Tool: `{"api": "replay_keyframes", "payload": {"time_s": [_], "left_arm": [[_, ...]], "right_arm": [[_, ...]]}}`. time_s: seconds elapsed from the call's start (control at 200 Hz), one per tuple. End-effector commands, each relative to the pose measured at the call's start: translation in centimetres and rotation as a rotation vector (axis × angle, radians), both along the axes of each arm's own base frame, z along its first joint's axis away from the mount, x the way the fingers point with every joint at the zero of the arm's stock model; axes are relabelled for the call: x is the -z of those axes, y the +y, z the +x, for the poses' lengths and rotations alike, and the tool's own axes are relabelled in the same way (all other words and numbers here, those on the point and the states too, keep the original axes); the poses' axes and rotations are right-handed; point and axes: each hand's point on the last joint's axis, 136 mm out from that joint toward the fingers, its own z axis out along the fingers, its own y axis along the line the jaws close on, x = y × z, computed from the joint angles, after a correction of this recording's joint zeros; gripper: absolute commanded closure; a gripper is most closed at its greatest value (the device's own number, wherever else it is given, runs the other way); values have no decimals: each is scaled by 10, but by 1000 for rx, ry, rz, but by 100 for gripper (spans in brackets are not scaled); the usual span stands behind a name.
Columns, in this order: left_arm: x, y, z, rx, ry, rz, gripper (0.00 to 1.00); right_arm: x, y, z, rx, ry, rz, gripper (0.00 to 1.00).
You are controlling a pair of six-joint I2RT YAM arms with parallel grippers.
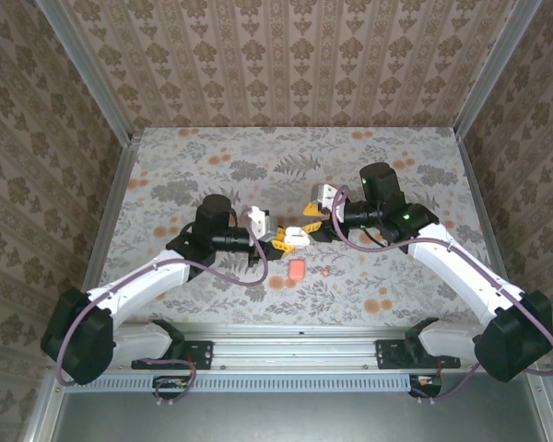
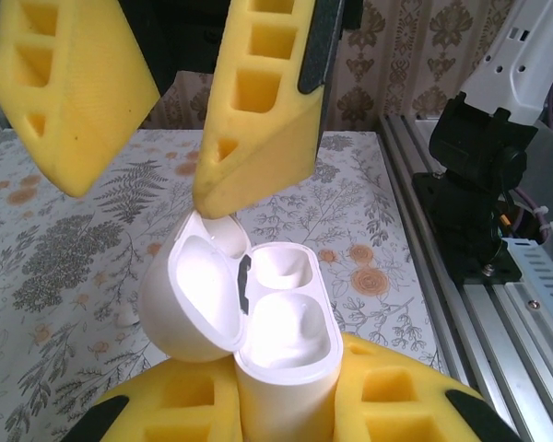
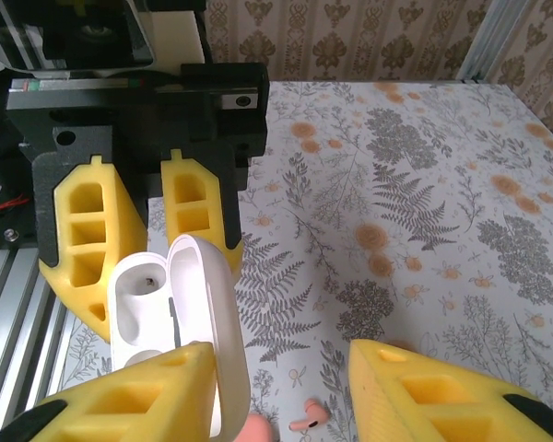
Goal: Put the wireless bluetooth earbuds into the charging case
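A white charging case [image 2: 286,359] stands upright with its lid [image 2: 198,295] swung open, and my left gripper [image 2: 286,394] is shut on its body. Its two wells look white inside; whether a bud sits in them I cannot tell. My right gripper [image 3: 281,361] is open just above the case, its left finger [image 3: 138,396] against the open lid [image 3: 217,322], with nothing held. From the top view both grippers [image 1: 281,239] [image 1: 315,219] meet over the middle of the table. One red-coral earbud [image 3: 306,424] lies on the table below.
A red-coral case [image 1: 296,269] lies on the table in front of the grippers, with the small coral bud [image 1: 324,272] to its right. The aluminium rail [image 2: 498,313] runs along the near table edge. Patterned walls enclose the table on three sides.
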Motion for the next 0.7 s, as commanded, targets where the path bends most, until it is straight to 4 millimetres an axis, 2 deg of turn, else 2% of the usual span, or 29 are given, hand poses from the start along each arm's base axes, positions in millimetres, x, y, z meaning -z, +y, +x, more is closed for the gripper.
{"api": "replay_keyframes", "payload": {"time_s": [0.0, 0.12, 0.225, 0.5, 0.69], "left_arm": [[-3, 3, 4, -24, -2, -35, 90], [6, 8, 18, -103, 14, -34, 91], [17, 12, 28, -169, 29, -17, 91], [38, 28, 51, -365, 81, 32, 91], [45, 45, 61, -497, 91, 56, 91]], "right_arm": [[-31, -2, 4, 36, -30, 51, 55], [-38, -7, 12, 130, 49, 53, 54], [-35, -15, 19, 228, 138, 24, 53], [2, -43, 27, 415, 309, -182, 55], [26, -61, 41, 698, 569, -206, 56]]}}
